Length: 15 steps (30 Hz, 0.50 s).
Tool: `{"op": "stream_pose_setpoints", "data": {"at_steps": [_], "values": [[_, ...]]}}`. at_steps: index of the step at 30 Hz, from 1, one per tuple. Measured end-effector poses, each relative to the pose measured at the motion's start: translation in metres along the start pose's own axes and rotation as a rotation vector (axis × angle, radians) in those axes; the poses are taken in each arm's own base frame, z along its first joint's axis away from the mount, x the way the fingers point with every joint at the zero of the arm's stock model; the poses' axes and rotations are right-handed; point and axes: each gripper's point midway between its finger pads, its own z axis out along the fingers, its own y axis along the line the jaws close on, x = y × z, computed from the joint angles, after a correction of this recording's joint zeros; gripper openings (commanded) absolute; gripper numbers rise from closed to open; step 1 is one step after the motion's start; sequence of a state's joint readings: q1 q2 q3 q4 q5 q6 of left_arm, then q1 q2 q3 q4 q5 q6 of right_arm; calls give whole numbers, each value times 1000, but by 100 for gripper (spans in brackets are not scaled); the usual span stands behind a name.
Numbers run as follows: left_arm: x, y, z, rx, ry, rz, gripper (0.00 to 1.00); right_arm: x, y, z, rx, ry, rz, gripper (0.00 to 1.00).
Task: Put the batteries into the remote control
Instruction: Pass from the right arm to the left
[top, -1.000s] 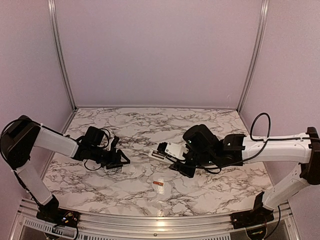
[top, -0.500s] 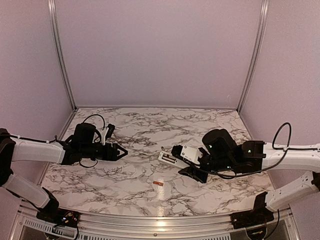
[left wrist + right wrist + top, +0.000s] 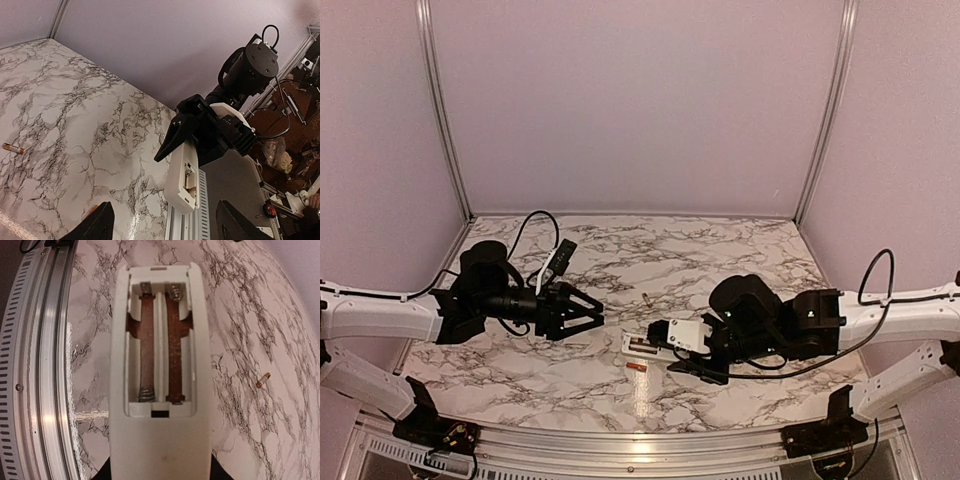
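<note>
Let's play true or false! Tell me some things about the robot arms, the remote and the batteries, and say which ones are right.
1. The right gripper holds the remote. True.
2. The remote's battery slots are uncovered. True.
3. Both batteries are inside the remote. False: the slots are empty and the two batteries lie on the table.
4. The left gripper is carrying a battery. False: it is open and empty.
</note>
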<state>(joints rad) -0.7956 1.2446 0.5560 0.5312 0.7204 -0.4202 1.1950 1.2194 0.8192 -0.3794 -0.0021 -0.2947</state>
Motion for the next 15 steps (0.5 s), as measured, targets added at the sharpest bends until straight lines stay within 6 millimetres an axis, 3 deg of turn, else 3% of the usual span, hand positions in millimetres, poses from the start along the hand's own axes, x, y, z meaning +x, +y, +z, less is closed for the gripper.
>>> {"op": "stream_pose_setpoints", "data": {"at_steps": [6, 10, 15], "values": [[4, -17, 23, 113, 110, -85, 74, -19, -2, -6, 25, -20, -73, 0], [19, -28, 35, 164, 197, -133, 70, -30, -2, -6, 36, -16, -119, 0], [42, -32, 41, 183, 282, -189, 54, -30, 2, 2, 43, 20, -177, 0]]}}
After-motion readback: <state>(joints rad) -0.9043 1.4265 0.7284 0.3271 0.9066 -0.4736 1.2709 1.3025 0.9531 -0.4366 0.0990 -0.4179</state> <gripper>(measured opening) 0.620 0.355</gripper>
